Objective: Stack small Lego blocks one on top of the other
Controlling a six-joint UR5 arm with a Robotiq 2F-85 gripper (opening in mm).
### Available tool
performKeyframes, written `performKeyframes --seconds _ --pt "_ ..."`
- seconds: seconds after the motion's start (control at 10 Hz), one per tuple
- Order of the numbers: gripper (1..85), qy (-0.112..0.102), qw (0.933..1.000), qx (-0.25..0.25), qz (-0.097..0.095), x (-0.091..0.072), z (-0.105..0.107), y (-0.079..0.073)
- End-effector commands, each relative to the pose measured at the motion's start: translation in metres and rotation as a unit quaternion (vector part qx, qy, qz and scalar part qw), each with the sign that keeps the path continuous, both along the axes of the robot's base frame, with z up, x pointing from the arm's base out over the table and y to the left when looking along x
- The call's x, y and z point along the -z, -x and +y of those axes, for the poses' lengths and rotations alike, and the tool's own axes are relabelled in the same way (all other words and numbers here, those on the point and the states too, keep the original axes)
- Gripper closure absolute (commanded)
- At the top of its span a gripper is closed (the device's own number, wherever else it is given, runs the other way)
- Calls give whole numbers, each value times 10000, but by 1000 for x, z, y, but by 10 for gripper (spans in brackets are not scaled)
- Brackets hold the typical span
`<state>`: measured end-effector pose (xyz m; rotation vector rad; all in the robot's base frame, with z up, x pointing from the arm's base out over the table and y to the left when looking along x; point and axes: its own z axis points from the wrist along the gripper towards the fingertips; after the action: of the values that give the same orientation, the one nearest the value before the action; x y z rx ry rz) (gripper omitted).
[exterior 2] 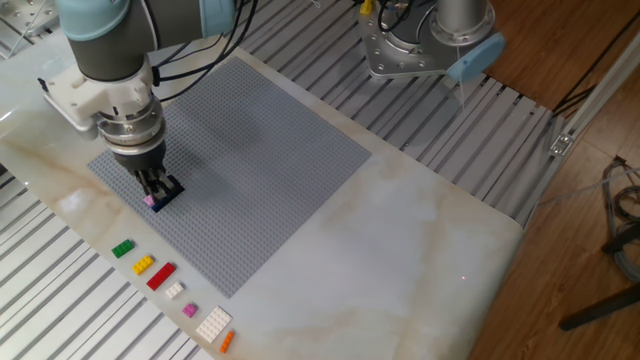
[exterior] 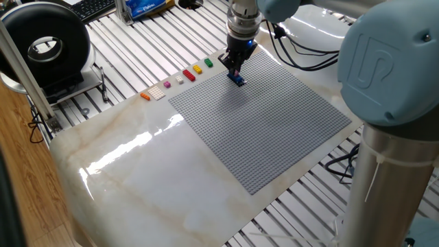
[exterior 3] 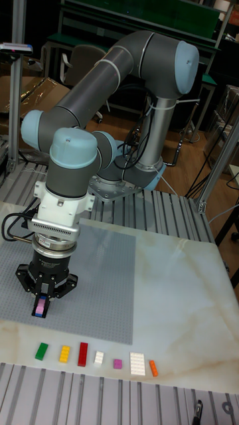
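My gripper points straight down at the near-left corner of the grey baseplate. Its fingers are shut on a pink-purple Lego block, which shows between the fingertips in the tall fixed view. A blue Lego block sits right at the fingertips, touching the pink-purple one. Whether the pair rests on the plate or hangs just above it I cannot tell. A black block cannot be told apart from the dark fingers.
A row of loose bricks lies on the marble beside the plate: green, yellow, red, small white, small pink, a white plate piece, orange. The arm's base stands at the far side.
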<state>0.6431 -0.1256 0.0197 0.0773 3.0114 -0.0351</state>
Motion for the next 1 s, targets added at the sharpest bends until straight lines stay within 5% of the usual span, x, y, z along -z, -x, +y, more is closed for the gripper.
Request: performKeyframes --seconds 0.0,0.3,0.9 --pt "847 -154 9998 52 -111 -1 7 -5" --pt "847 -303 9993 23 -202 1 8 -9" --pt "847 -276 9994 -8 -218 -4 0 -4"
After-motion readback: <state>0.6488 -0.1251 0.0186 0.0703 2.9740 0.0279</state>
